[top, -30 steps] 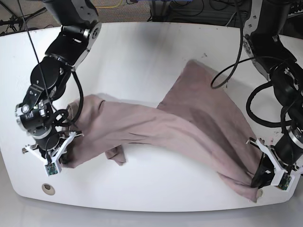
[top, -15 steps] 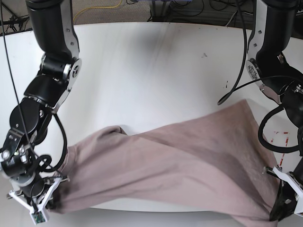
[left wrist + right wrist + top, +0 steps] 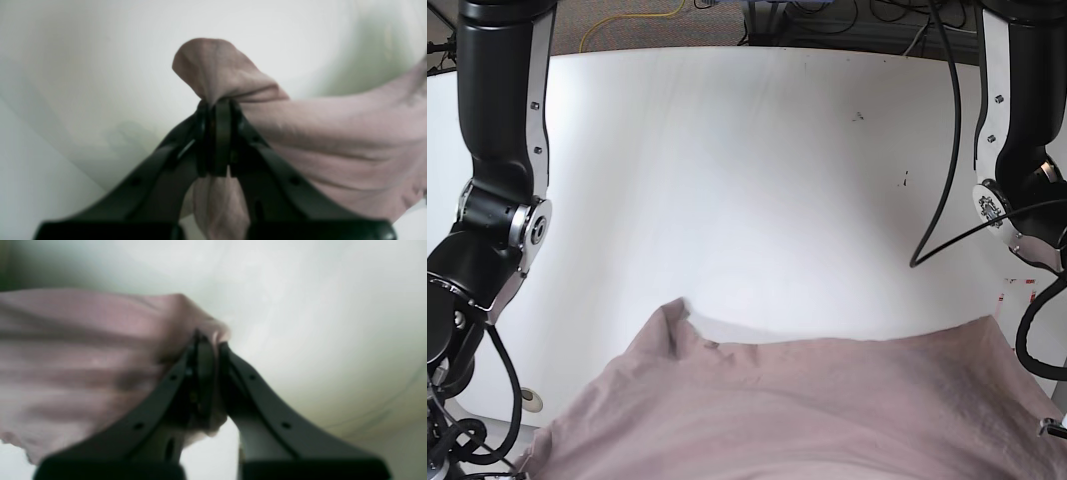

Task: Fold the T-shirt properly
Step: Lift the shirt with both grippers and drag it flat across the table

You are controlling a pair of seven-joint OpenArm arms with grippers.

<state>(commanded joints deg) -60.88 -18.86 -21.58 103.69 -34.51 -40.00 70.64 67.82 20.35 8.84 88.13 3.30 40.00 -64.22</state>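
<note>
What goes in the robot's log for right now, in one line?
left gripper: shut on shirt | right gripper: shut on shirt | shirt: stretched between both, near table edge | fold: not begun

Left gripper [image 3: 217,110], right gripper [image 3: 208,340] — jaws clamped.

Base view is evenly and brightly lit from overhead; the white table [image 3: 757,190] is near blown out in the centre, with no hard glare spots. A soft, faint shadow is cast just above the upper edge of the T-shirt [image 3: 807,410], low in frame. Focus is sharp across the base view, with mild wide-angle bending seen at the table's far corners.

Both wrist views are dimmer and heavily blurred. Backgrounds are smeared to grey-green haze, with darker vignetting toward the upper corners. In the left wrist view, fabric weave is only just resolved at centre. The right wrist view is softer still, with folds rendered as streaks at left.
</note>
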